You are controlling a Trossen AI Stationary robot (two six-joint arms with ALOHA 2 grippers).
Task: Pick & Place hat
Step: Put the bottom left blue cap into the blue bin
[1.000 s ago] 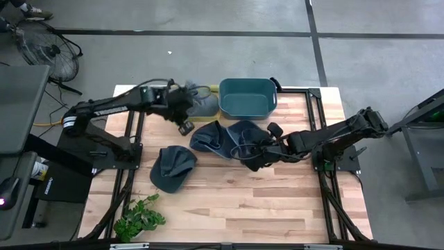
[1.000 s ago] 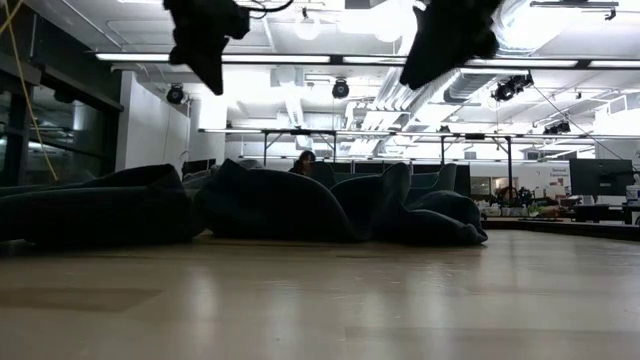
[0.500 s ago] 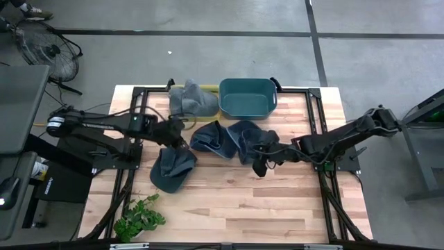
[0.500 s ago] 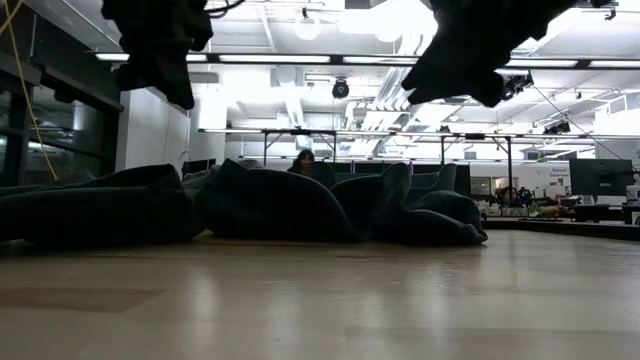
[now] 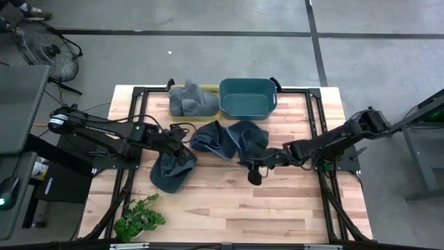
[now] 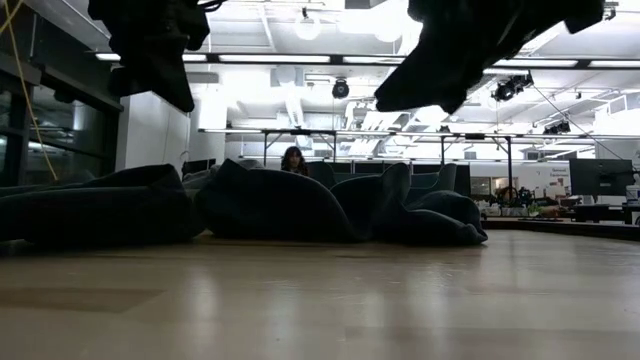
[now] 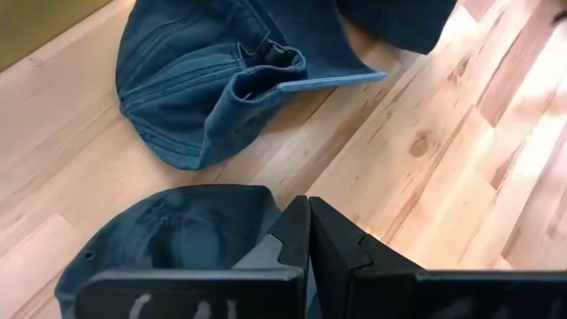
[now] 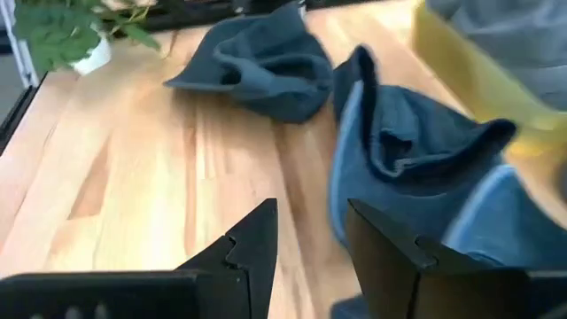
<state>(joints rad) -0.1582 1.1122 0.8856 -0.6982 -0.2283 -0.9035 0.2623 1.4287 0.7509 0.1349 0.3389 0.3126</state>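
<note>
Dark hats (image 6: pixel 270 205) lie in a row across the far part of the wooden desk (image 6: pixel 320 300), with two dark arms hanging above them.

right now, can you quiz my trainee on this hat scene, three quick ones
1. True or false: the left gripper is shut and holds nothing.
2. Which holds a grey hat? A) the teal bin B) the yellow bin C) the plant
3. Fill in: the right gripper is open above the bare ____, beside the middle hats.

Key
1. True. Its fingers are pressed together, over the lone hat.
2. B. The teal bin looks empty.
3. Table.
</note>
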